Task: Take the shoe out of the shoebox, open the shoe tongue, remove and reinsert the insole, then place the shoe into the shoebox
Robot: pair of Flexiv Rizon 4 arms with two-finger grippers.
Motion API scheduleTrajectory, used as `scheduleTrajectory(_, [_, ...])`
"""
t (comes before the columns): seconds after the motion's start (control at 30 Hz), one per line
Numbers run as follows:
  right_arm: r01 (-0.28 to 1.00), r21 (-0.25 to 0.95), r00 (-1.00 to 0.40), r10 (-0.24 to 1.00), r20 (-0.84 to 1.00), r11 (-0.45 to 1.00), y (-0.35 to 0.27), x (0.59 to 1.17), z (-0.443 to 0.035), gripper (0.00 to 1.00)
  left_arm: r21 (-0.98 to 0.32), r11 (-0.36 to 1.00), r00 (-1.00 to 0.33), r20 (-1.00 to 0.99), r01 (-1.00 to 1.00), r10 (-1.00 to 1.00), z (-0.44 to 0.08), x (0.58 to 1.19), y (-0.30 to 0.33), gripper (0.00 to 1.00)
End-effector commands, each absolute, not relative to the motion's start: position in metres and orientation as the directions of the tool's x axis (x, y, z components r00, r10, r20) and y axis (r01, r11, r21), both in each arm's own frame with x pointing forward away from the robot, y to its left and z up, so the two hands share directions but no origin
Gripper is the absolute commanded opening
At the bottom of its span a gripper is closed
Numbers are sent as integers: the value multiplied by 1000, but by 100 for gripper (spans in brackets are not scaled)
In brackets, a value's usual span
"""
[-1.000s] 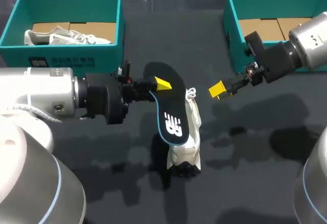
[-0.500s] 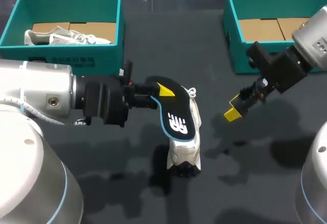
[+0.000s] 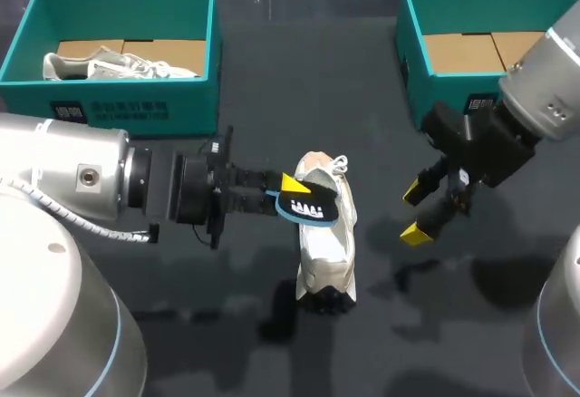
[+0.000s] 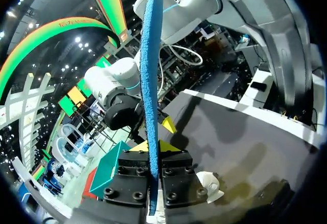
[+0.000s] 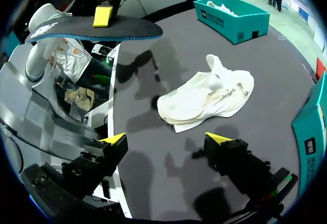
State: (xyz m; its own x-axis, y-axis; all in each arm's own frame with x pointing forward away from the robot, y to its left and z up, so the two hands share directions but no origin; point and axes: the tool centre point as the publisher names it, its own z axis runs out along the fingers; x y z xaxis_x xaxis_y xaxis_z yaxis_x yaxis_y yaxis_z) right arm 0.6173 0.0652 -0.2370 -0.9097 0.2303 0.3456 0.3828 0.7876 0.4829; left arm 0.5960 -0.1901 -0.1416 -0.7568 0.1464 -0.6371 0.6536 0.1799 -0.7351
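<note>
My left gripper (image 3: 292, 184) is shut on a black insole (image 3: 309, 205) with a blue rim, held in the air just over the white shoe (image 3: 326, 250). The shoe lies on the dark table near the middle. Along my left fingers the insole (image 4: 151, 75) shows edge-on, clamped between the yellow tips of the left gripper (image 4: 153, 146). My right gripper (image 3: 414, 213) hangs open to the right of the shoe, apart from it. From the right wrist, the shoe (image 5: 205, 100) lies ahead of the open right gripper (image 5: 167, 141), and the insole (image 5: 92, 28) hovers beyond it.
A teal shoebox (image 3: 118, 107) at the back left holds a second pale shoe (image 3: 118, 65). Another teal shoebox (image 3: 412, 62) at the back right shows only its cardboard floor. Open dark tabletop lies in front of the shoe.
My left gripper carried the insole rightward over the shoe, tipping it from face-up to nearly edge-on. My right gripper dropped toward the table's front and turned.
</note>
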Motion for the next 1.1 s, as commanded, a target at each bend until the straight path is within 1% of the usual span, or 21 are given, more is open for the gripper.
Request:
scheduleTrajectory(0.03, [329, 505, -934, 195, 300, 798, 67, 608, -253, 100, -799, 149, -812, -564, 583, 152, -152, 590, -193, 0])
scheduleTrajectory(0.1, [331, 477, -933, 207, 294, 814, 66, 608, -262, 100, -811, 136, -820, -550, 569, 156, -154, 588, -195, 0])
scheduleTrajectory(0.4, [331, 477, -933, 207, 294, 814, 66, 608, -262, 100, -811, 136, -820, -550, 569, 156, -154, 588, -195, 0])
scheduleTrajectory(0.47, [331, 477, -933, 207, 294, 814, 66, 608, -262, 100, -821, 117, -827, -540, 558, 156, -165, 588, -200, 0])
scheduleTrajectory(0.57, [257, 456, -954, 147, 263, 852, 75, 610, -281, 100, -839, 98, -842, -521, 535, 142, -177, 591, -202, 0])
scheduleTrajectory(0.6, [228, 473, -960, 114, 257, 851, 77, 611, -287, 100, -843, 91, -845, -515, 530, 144, -180, 592, -202, 0])
scheduleTrajectory(0.73, [179, 476, -969, 72, 235, 861, 86, 615, -304, 100, -847, 98, -850, -507, 522, 142, -190, 594, -202, 0])
scheduleTrajectory(0.87, [100, 487, -987, 23, 162, 868, 93, 617, -311, 100, -846, 108, -851, -507, 521, 136, -197, 597, -202, 0])
scheduleTrajectory(0.9, [90, 488, -988, 15, 155, 868, 94, 616, -314, 100, -848, 118, -854, -503, 517, 133, -199, 598, -202, 0])
scheduleTrajectory(0.97, [88, 487, -989, 17, 149, 869, 93, 616, -316, 100, -825, 160, -837, -513, 542, 192, -202, 601, -200, 0])
scheduleTrajectory(1.1, [88, 487, -989, 17, 149, 869, 93, 616, -316, 100, -825, 160, -837, -513, 542, 192, -202, 601, -200, 0])
